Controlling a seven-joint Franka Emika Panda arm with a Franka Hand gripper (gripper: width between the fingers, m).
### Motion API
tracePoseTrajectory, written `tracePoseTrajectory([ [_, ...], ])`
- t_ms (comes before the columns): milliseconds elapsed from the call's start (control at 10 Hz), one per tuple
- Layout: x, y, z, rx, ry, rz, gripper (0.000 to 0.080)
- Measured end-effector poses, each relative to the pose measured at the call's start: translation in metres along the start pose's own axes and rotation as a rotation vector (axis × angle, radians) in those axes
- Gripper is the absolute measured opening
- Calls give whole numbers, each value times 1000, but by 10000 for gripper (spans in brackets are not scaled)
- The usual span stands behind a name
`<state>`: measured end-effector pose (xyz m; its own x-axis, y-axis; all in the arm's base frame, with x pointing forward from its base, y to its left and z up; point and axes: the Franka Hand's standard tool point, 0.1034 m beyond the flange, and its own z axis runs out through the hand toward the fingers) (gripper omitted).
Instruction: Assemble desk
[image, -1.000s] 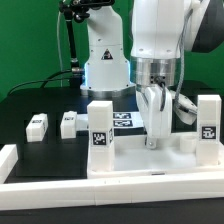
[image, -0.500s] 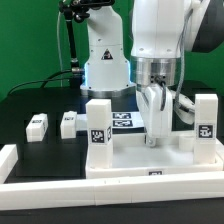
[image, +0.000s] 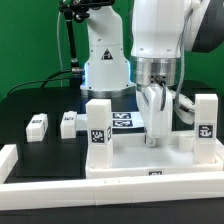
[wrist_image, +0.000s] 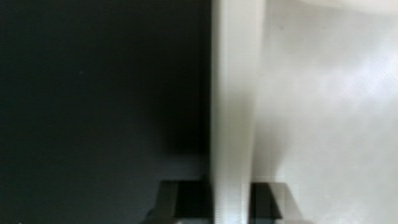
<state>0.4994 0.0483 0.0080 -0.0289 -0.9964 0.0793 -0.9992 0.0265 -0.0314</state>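
Observation:
The white desk tabletop (image: 150, 158) lies flat in the foreground with its raised rim up. Two tagged square legs stand upright in its corner sockets, one on the exterior view's left (image: 100, 126) and one on the right (image: 207, 120). My gripper (image: 154, 138) reaches straight down at the tabletop's far rim and is shut on it. In the wrist view the white rim (wrist_image: 235, 100) runs between my two dark fingers (wrist_image: 187, 203), and my gripper (wrist_image: 228, 205) pinches it. Two more tagged legs (image: 37, 125) (image: 69, 123) lie loose on the black table.
The marker board (image: 123, 121) lies behind the tabletop by the robot base (image: 106, 68). Low white border bars (image: 60, 188) run along the front and the exterior view's left. A black cable hangs at the back left.

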Motion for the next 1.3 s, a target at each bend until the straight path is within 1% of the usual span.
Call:
tracePoseTrajectory([
  [200, 2, -1, 0, 3, 2, -49, 57],
  [300, 11, -1, -2, 12, 1, -150, 57],
  [400, 22, 2, -4, 11, -3, -243, 57],
  [500, 34, 5, -6, 16, 0, -366, 57],
  [600, 43, 10, -6, 10, -1, -450, 57],
  [800, 58, 16, -4, 2, 1, -617, 57],
  [900, 58, 16, -4, 0, 3, -643, 57],
  [1100, 64, 17, -3, -4, 5, -724, 57],
  [1200, 67, 17, -3, -5, 5, -782, 57],
  [1300, 76, 13, -5, -5, 2, -890, 57],
])
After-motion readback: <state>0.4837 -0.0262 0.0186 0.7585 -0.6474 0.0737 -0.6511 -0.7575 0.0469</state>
